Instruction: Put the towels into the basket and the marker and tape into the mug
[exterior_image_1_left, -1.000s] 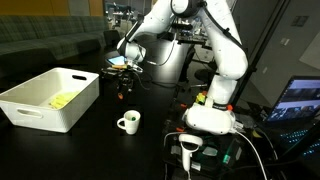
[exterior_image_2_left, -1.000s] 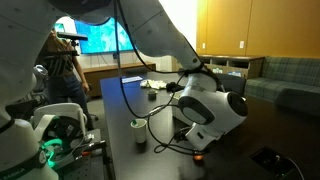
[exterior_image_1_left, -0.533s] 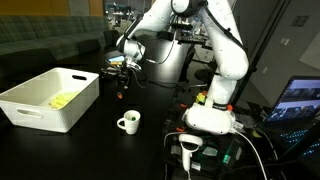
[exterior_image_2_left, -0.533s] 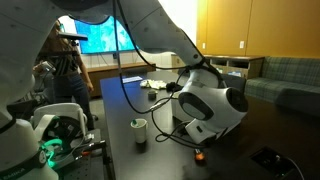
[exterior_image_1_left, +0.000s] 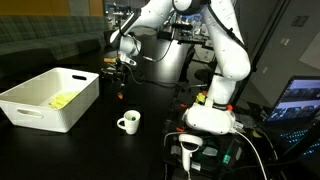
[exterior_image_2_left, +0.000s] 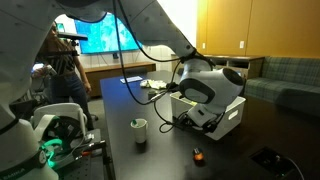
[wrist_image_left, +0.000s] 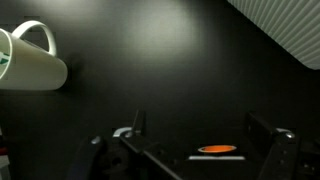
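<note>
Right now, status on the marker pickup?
Gripper open, empty. Marker on table, framed between jaws, ungripped. Yellow towel in basket. Nothing between gripper and marker.

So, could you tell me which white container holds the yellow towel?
The large rectangular basket; the yellow towel lies inside it, not in the small handled mug.

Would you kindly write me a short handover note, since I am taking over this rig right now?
End effector: open, empty, hanging over the marker, which lies on the table.
Yellow towel: in the basket.
Mug: upright on the table, apart from the basket; something green is inside it.
White towel: at the far end of the table.
Tape: not made out in any view.
Done: yellow towel binned.
Left: marker and tape into the mug; check the white towel.
</note>
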